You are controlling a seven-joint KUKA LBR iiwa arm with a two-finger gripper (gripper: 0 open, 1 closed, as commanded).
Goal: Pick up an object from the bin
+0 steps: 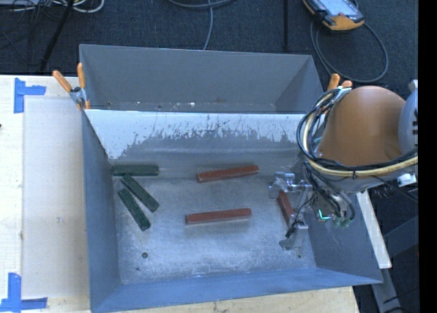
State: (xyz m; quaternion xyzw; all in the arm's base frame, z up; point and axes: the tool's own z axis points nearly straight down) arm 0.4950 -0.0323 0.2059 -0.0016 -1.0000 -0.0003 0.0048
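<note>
My gripper (289, 210) is low at the right side of the bin, close to the right wall. Its two metal fingertips (281, 184) stand apart, one toward the back and one toward the front, so it is open. A short reddish-brown stick (284, 206) lies on the floor between them, running roughly from one tip toward the other. I cannot see either finger touching it. Further left, a longer reddish-brown bar (218, 216) lies flat in the middle of the floor.
Another reddish-brown bar (227, 173) lies near the back wall. Three dark green bars (138, 194) sit together at the left of the bin. The arm's orange dome and looped cables hang over the bin's right rim.
</note>
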